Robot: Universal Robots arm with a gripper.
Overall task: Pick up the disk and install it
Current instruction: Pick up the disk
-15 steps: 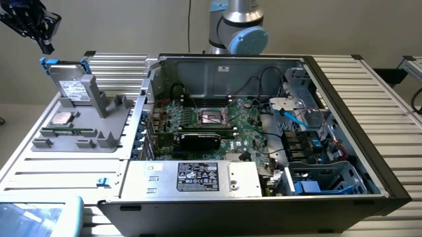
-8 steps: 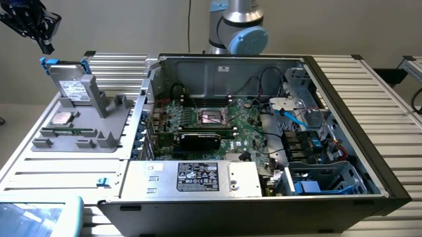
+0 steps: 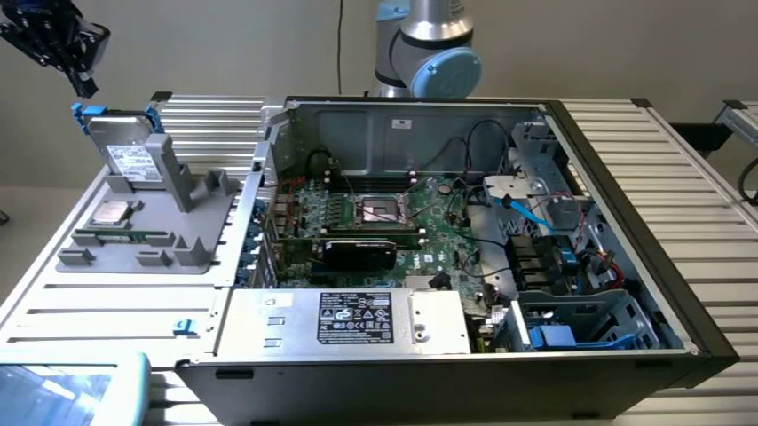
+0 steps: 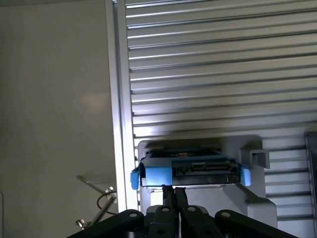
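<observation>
So the gripper (image 3: 84,87) is hanging just above the disk (image 3: 128,144), fingers pinched together on nothing. The disk is standing upright in the grey holder (image 3: 195,232) on the slatted surface (image 3: 106,306), beside the open PC case (image 3: 391,133). Basically nothing's done: pickup and install are both waiting.

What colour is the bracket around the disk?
Blue; the bracket shows best in the wrist view.

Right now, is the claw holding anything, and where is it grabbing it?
Nothing. The claw is shut and empty, hanging above the disk without touching it. The disk stands upright in its grey holder.
</observation>
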